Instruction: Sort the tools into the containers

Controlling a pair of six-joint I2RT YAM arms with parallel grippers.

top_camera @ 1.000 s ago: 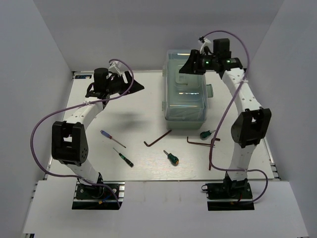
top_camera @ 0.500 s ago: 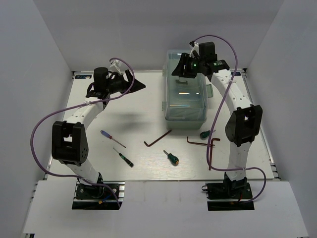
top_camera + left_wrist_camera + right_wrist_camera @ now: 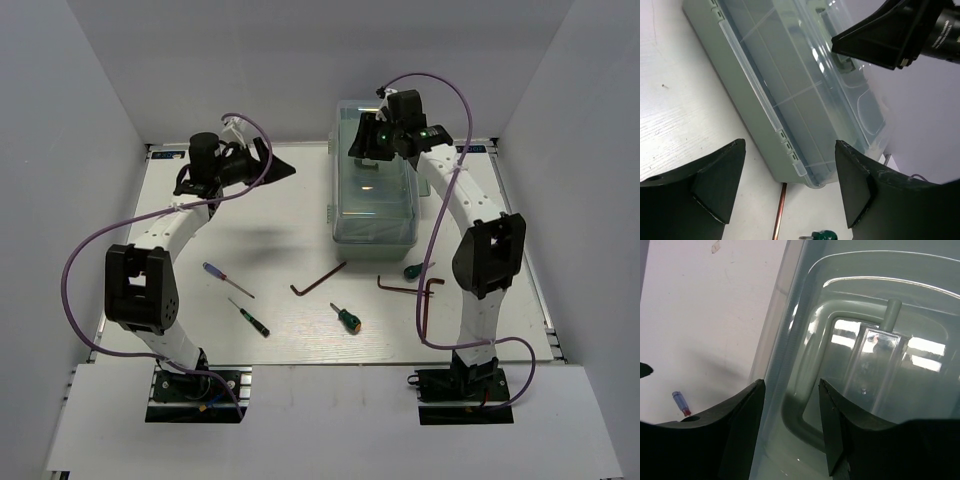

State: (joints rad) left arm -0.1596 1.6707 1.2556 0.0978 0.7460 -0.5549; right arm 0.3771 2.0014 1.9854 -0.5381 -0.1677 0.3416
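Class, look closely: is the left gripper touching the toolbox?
Apart. The top view shows a strip of bare table between the left gripper and the toolbox.

My left arm is folded at the elbow and reaches forward. The left claw (image 3: 280, 170) points sideways toward the right one with its jaws spread wide. My right arm stretches high and the right claw (image 3: 361, 141) tips downward with its jaws parted.

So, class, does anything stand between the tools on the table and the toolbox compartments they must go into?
Yes: the translucent lid lies shut over the toolbox, closing it off. The right gripper hangs open above it.
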